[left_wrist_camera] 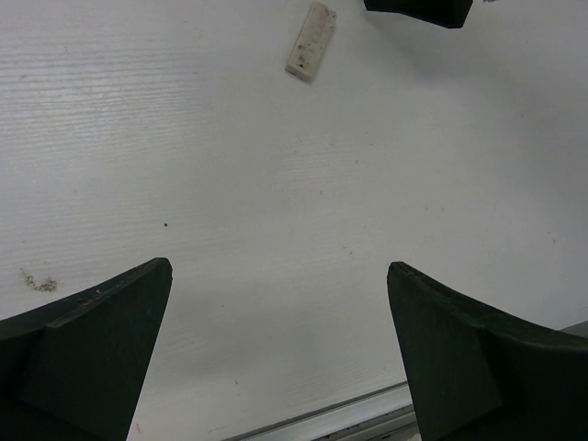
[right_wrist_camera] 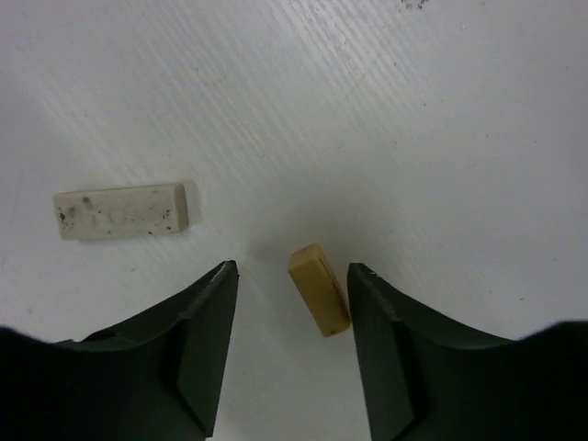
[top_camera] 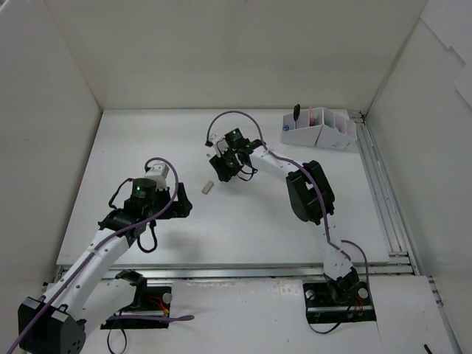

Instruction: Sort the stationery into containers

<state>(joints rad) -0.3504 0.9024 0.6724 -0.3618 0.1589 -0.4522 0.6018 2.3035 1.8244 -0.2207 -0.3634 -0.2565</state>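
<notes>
Right fingers (right_wrist_camera: 197,349), matte black wedges, flank a blocky beige eraser (right_wrist_camera: 319,289).

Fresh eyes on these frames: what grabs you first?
The right claw straddles a small beige eraser near the middle of the scene, jaws open and not yet gripping it. A speckled white eraser lies flat close beside it. Far right, the white organiser already holds a few items, and the left claw hangs wide open nearer the bases.
</notes>
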